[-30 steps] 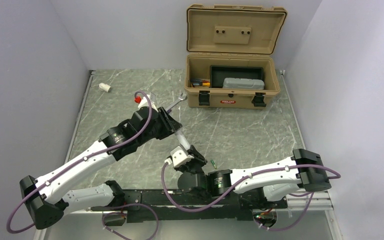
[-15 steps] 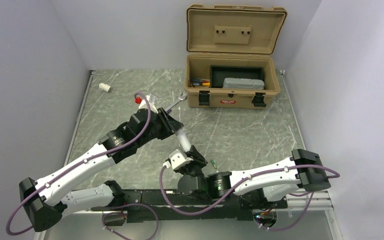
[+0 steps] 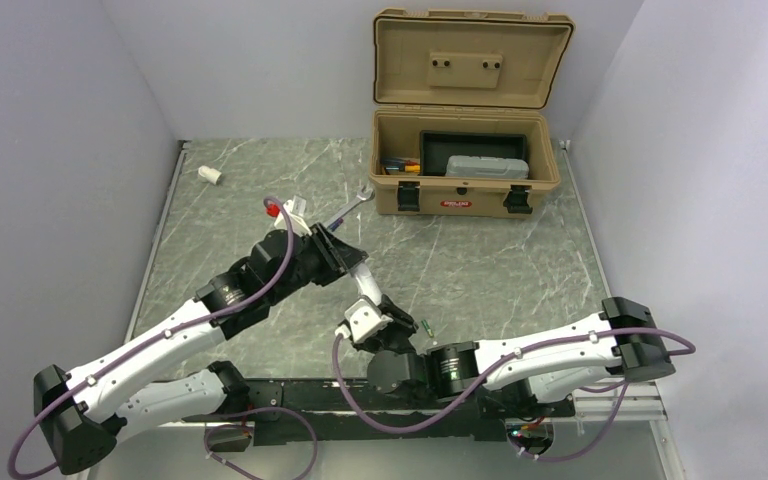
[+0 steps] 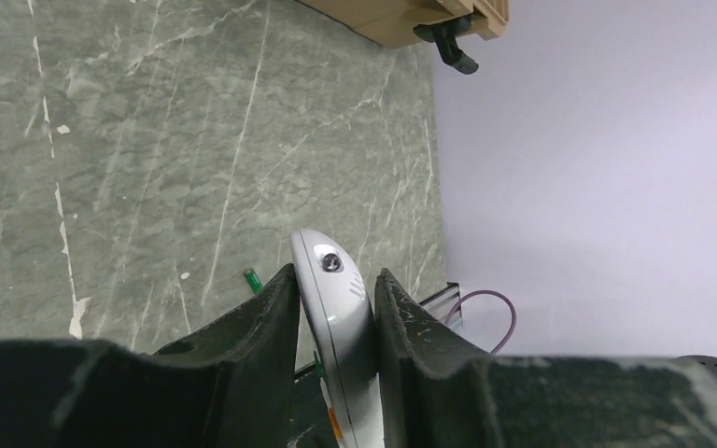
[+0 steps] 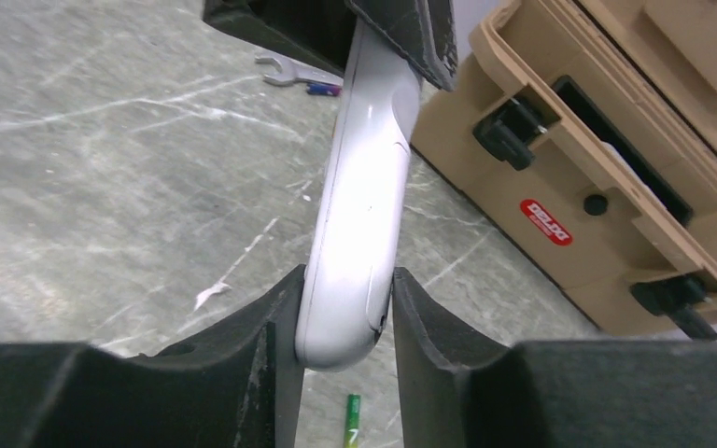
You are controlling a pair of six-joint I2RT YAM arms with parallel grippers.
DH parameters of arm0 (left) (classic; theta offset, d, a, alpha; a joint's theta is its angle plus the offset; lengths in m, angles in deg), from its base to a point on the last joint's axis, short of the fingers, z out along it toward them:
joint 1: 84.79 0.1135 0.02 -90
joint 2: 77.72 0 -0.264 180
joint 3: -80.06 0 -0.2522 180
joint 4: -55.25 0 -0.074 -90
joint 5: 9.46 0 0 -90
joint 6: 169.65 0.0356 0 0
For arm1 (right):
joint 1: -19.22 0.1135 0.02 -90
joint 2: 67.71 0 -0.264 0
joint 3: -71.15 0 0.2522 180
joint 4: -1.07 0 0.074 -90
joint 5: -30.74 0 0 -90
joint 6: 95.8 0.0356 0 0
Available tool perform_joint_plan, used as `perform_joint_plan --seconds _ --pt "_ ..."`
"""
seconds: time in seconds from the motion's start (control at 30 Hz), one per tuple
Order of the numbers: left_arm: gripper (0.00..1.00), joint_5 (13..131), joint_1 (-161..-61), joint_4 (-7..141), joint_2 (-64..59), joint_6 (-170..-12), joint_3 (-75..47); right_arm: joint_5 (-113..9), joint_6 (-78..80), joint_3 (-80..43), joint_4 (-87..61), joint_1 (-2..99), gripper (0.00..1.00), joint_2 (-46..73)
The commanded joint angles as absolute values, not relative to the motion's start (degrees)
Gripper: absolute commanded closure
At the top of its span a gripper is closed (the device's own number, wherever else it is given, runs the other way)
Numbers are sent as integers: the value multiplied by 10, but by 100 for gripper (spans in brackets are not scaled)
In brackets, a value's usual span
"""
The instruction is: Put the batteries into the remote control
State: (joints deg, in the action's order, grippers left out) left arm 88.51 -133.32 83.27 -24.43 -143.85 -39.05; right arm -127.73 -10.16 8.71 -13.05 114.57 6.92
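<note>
Remote (image 3: 365, 282) is off the tabletop (image 3: 480, 270), held in the air between both arms, near the front edge, about mid-width. Left fingers (image 4: 261, 322) are closed on 1 end of it. The rounded tip with a small dark lens sticks out past them. Right fingers (image 5: 260, 331) are clamped on the other rounded end, with the plain white back facing that wrist camera. In both wrist views the fingers touch the body on both sides, no gap. 1 green battery (image 3: 426, 324) in view, lying flat on the tabletop just right of the right fingers, touching neither them nor the remote. Open tan toolbox (image 3: 465, 195) sits at the back, well apart. Wrench (image 3: 352, 205) lies near its front-left corner. Small white cylinder (image 3: 209, 174) is at the far back left.
</note>
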Motion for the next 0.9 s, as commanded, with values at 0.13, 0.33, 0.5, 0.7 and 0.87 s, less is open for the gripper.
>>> perform_joint_plan --seconds 0.13,0.33,0.5,0.7,0.87 --pt "100 882 -1337 838 -225 -1404 -391 -1210 -77 85 -52 1160 51 11" --pt "100 885 -1337 834 -228 -1406 -399 -1190 -40 99 -61 1160 46 -17" --pt "100 889 -1337 833 -230 -1406 -408 -1180 -19 124 -50 1159 43 -64" --pt "100 858 -1337 783 -248 -1358 -437 -1085 56 153 -107 1108 30 -167" --pt "100 813 -1337 707 -290 -1316 -486 -806 100 183 -161 945 19 -235"
